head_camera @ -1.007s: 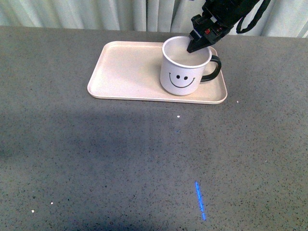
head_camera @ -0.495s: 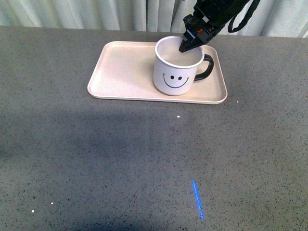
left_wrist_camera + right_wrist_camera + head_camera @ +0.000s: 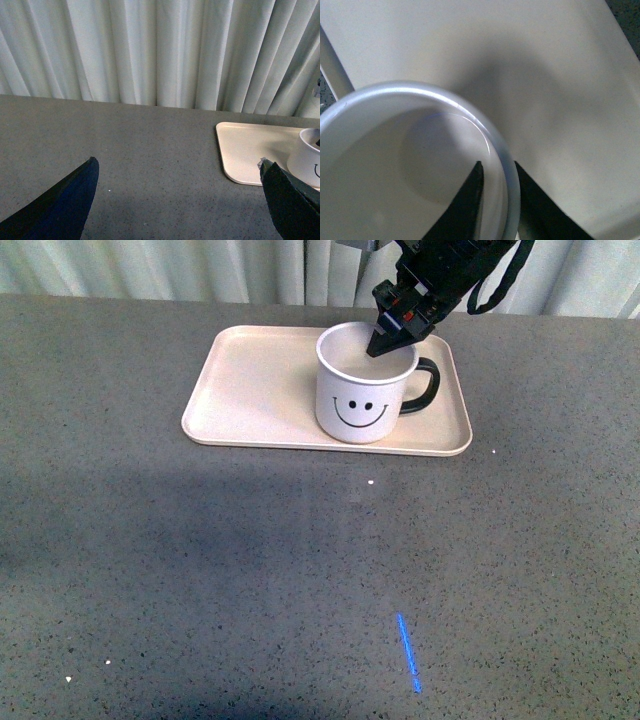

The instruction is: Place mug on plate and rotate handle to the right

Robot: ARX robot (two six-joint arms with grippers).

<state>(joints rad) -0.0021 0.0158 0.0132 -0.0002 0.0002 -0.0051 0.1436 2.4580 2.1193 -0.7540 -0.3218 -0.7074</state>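
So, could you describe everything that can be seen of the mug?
The mug is white, enamel-looking, with a black smiley face toward the camera and a thick black loop handle pointing right. It looks empty. It stands upright on the right half of the pink-beige plate. The right gripper grips its far rim, one of the jaws inside, one outside.

The plate lies open left of the mug; curtains (seemingly close) wall the far edge.

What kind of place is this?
Probably a robot test bench, not a kitchen: a grey speckled tabletop, a white pleated curtain backdrop, and the black right gripper pinching a white smiley-face mug on a pale pink rectangular tray.
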